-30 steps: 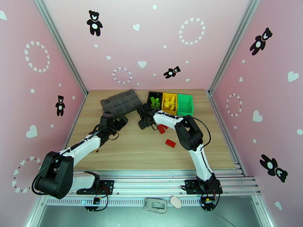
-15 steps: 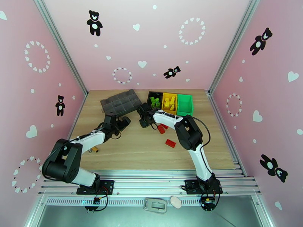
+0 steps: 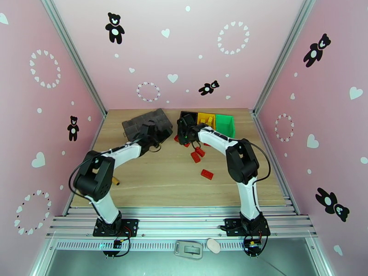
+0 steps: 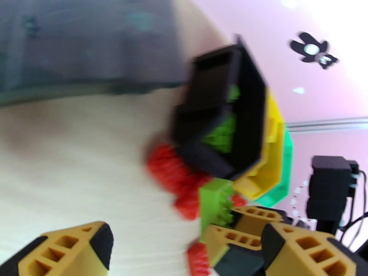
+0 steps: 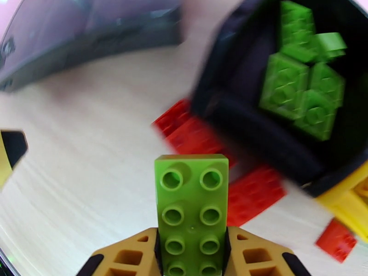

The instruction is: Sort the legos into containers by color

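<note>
- Over the near right corner of the dark-grey organizer box (image 3: 138, 123): brought there on the left gripper (image 3: 160, 134) from its 7 o'clock within the last second; spread wide, holding nothing; no help to the sorting yet.
- At the right gripper (image 5: 192, 254): half open and low on the table a second ago; now clamped on one green brick (image 5: 192, 198) and lifted toward 12 o'clock, up to the near wall of the black bin (image 5: 257, 129); reads as a pick made, with a drop likely next.
- In the black bin: a cluster of green legos (image 5: 299, 88) already, so probably the right home for the held one.
- At 3 o'clock of the black bin: the yellow bin (image 3: 207, 118) with yellow pieces, then the green bin (image 3: 225, 126); contents of the last hard to tell.
- At 6 o'clock of the bins: red legos (image 3: 198, 155) loose on the wooden table (image 3: 152, 180), the nearest just beside the black bin; unsorted so far.
- Materials: hard glossy plastic throughout; held brick oblong, two round studs across, four rows in sight; ochre ribbed fingers (image 5: 129, 256) with dark tips; pale matte wood grain below.
</note>
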